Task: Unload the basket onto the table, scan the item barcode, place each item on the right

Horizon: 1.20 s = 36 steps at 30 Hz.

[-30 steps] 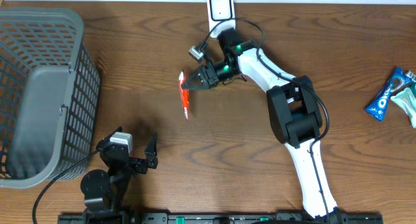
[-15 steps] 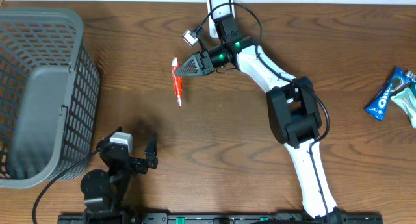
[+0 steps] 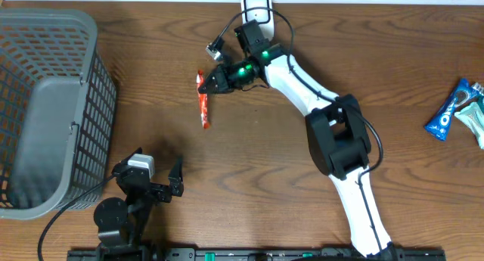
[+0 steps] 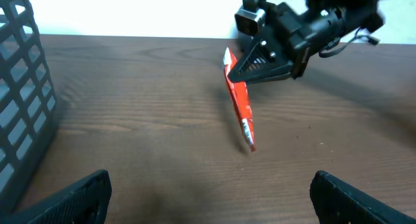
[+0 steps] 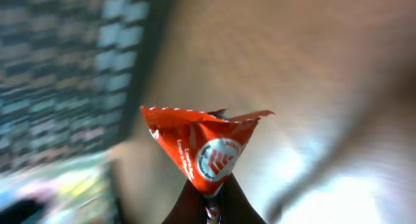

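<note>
The item is a slim red snack packet (image 3: 203, 104) hanging over the table's back middle. My right gripper (image 3: 209, 82) is shut on its upper end. In the right wrist view the packet (image 5: 205, 146) fans out above the pinching gripper (image 5: 209, 210). The left wrist view shows the packet (image 4: 241, 107) dangling tilted from the right gripper (image 4: 235, 72), its lower tip close to the wood. No barcode shows in any view. My left gripper (image 3: 150, 184) rests near the front left, open and empty, its fingers (image 4: 78, 198) spread wide.
A white scanner stand (image 3: 256, 7) sits at the back edge, just behind the right arm. A grey mesh basket (image 3: 45, 102) fills the left side. A blue cookie packet (image 3: 450, 110) and a teal packet (image 3: 473, 121) lie at the far right.
The right gripper has swung left and slightly toward the back with the packet, which now hangs further left and more upright. The left arm has not moved.
</note>
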Each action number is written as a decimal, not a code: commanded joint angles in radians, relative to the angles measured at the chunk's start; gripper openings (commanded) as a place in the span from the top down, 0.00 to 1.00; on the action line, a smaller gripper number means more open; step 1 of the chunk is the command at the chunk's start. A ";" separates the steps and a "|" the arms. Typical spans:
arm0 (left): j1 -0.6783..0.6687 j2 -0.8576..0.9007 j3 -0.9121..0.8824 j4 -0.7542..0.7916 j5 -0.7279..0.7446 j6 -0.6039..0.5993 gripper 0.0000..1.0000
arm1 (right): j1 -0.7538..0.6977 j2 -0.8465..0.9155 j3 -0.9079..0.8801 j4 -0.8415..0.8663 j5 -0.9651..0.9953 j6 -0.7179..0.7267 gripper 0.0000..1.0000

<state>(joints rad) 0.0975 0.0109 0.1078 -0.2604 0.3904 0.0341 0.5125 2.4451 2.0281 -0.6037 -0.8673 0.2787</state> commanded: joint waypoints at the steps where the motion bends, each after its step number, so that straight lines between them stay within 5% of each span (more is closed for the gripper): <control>1: 0.002 -0.007 -0.023 -0.003 0.006 0.014 0.02 | 0.006 -0.144 0.025 -0.002 0.463 0.026 0.99; 12: 0.002 -0.007 -0.023 -0.003 0.006 0.014 0.02 | -0.056 -0.161 0.092 0.130 0.992 0.357 0.99; 24: 0.002 -0.007 -0.023 -0.003 0.006 0.014 0.02 | -0.165 0.001 0.092 0.446 1.051 0.929 0.99; 32: 0.002 -0.007 -0.023 -0.003 0.006 0.014 0.02 | -0.185 0.096 0.092 0.518 1.049 1.166 0.99; 36: 0.002 -0.007 -0.023 -0.003 0.006 0.014 0.02 | -0.186 0.106 0.092 0.536 1.057 1.153 0.98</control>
<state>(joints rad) 0.0975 0.0109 0.1078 -0.2607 0.3904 0.0345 0.3283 2.5515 2.1117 -0.0788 0.1619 1.3655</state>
